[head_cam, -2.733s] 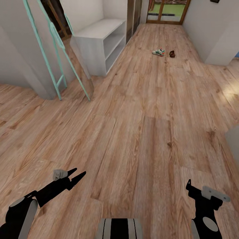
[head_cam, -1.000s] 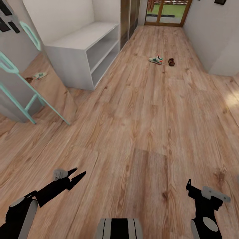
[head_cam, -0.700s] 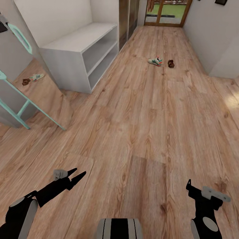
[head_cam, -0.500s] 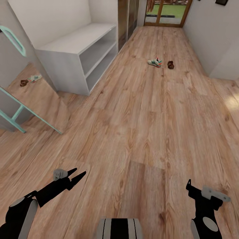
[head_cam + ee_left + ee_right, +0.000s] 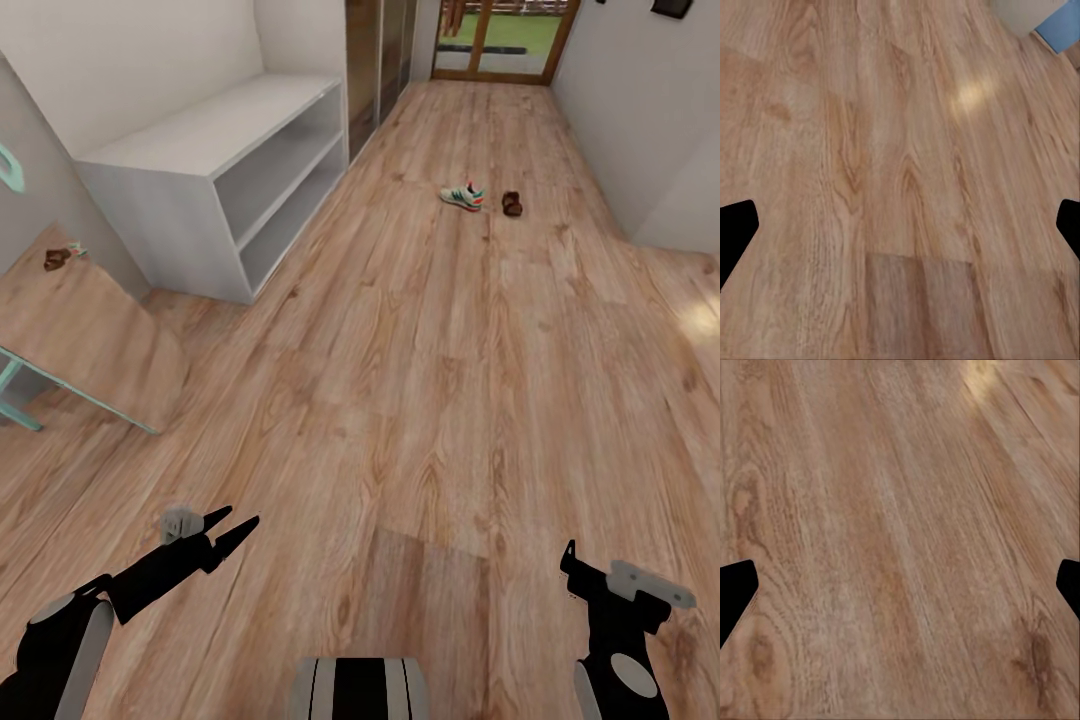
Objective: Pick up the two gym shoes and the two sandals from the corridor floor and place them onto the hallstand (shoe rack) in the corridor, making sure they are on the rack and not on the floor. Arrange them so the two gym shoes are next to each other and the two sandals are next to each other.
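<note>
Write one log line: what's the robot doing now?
phase: approaching | gym shoe, sandal: on floor | hallstand: empty | grippers: open, empty

The corridor is evenly and softly lit, bright without harshness, so the light brown wood-grain plank floor (image 5: pixel 440 340) carries almost no cast shadows. Daylight shows through the wooden-framed glass door (image 5: pixel 505 40) at the far end, where a strip of green glows outside. A pale glare patch lies on the boards near the right wall (image 5: pixel 700 318), and a similar sheen shows in both wrist views (image 5: pixel 971 94) (image 5: pixel 982 375). The open compartments of the low white shelf unit (image 5: pixel 215 150) are shaded grey inside. Everything looks slightly soft and smeared, grain blurring close up in the wrist views; the small distant shoes (image 5: pixel 462 195) are fuzzy. Straight lines lean outward toward the head view's edges.
</note>
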Available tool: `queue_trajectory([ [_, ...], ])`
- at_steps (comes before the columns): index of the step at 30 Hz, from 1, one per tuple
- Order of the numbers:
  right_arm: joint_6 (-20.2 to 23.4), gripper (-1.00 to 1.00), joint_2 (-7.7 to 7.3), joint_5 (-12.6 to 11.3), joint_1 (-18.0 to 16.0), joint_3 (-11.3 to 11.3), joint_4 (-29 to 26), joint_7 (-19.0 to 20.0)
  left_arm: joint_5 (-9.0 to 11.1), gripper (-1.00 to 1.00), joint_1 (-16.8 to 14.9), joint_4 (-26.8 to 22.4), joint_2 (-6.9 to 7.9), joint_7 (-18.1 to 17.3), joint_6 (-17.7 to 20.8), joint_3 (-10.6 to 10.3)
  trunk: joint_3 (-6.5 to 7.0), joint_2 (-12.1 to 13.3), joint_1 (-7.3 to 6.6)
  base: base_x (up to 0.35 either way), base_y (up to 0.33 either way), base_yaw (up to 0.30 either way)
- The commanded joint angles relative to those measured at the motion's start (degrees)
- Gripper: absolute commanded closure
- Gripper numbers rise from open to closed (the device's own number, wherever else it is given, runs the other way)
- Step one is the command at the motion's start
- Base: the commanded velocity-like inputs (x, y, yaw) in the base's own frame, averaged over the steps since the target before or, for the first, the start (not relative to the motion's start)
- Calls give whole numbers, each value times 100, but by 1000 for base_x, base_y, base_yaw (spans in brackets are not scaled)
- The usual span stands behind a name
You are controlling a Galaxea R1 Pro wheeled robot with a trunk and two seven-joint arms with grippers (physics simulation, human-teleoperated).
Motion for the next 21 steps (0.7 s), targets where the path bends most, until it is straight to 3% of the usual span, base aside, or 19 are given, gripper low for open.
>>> queue_trajectory([
  [1, 41, -100, 3, 14, -2, -1, -7, -13, 34, -100, -2, -2, 1, -11, 51, 4, -4, -1, 2, 319, -152, 0],
  [21, 43, -100, 3, 7, -2, -5, -7, -9, 34, -100, -2, -2, 1, -11, 51, 4, -4, -1, 2, 319, -153, 0],
])
